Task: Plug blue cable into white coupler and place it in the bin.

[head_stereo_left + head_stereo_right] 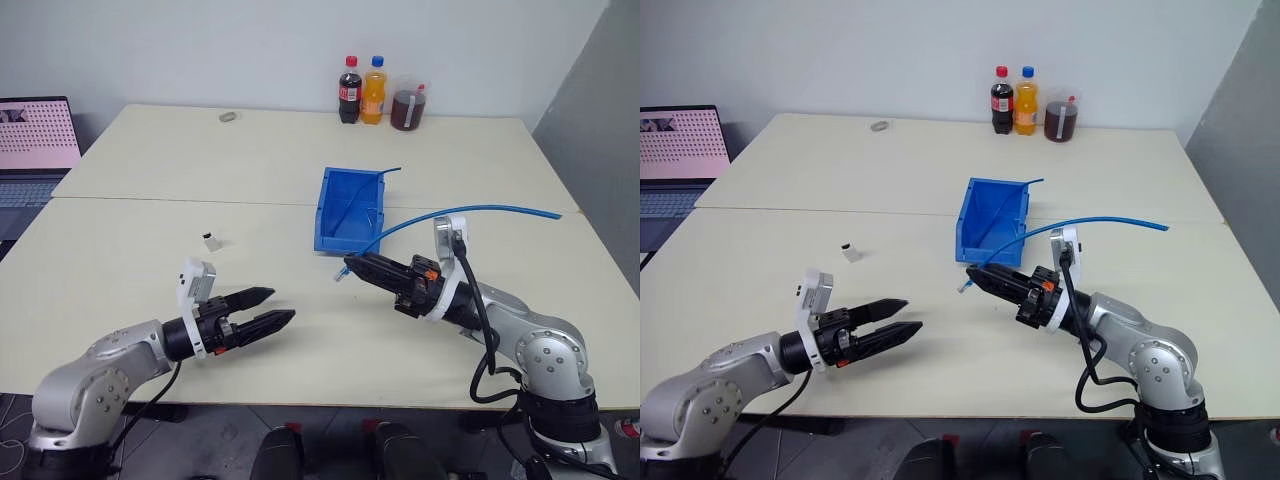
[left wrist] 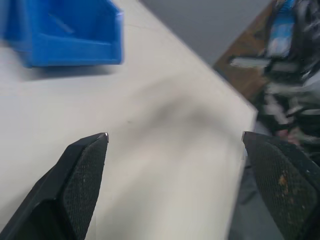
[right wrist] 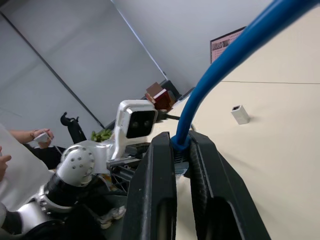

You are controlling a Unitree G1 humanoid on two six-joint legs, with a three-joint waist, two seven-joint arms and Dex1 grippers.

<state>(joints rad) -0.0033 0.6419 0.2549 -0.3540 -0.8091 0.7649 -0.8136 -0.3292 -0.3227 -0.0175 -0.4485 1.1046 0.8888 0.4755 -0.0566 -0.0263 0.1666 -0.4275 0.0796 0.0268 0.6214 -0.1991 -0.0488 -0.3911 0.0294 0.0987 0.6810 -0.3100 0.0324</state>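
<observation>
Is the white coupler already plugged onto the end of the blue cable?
No, the white coupler stands alone on the table, apart from the blue cable, which the right gripper holds near its plug end.

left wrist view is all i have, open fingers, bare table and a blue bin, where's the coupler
Observer: The white coupler stands alone on the table, beyond the open left gripper and apart from it, on the robot's left of the bin.
Operator: ok and the cable, is it held
Observer: Yes. The right gripper is shut on the blue cable near its plug end; the rest arcs away over the table to the robot's right.
Operator: anything in the bin already
Observer: A darker blue thin cable leans inside it, its end poking over the far rim.
</observation>
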